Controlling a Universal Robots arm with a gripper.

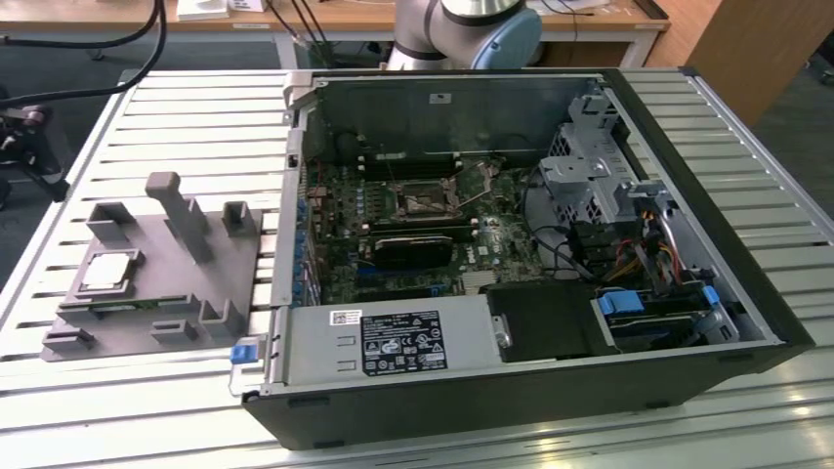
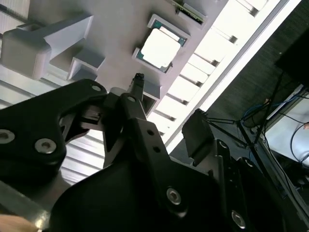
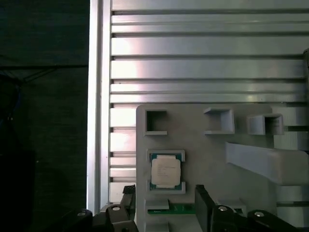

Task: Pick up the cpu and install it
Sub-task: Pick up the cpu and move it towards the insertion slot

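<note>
The cpu (image 1: 111, 272) is a small silver-topped square with a green rim. It lies flat in a recess of the grey fixture (image 1: 156, 249), which stands on the slatted table at the exterior view's left of the open computer case. Both wrist views show the cpu (image 3: 165, 172) (image 2: 159, 48) from above. My gripper (image 3: 165, 203) (image 2: 169, 108) hovers over the fixture close beside the cpu. Its black fingers (image 3: 203, 199) (image 2: 139, 87) are spread apart and hold nothing. The empty socket (image 1: 424, 202) sits on the motherboard inside the case.
A green memory stick (image 3: 169, 209) (image 1: 137, 305) lies on the fixture next to the cpu. Upright grey posts (image 3: 265, 162) rise from the fixture. The table edge (image 3: 94, 121) runs close by, with dark floor beyond. Inside the case are a black heatsink block (image 1: 410, 249), cables and drive cages (image 1: 612, 186).
</note>
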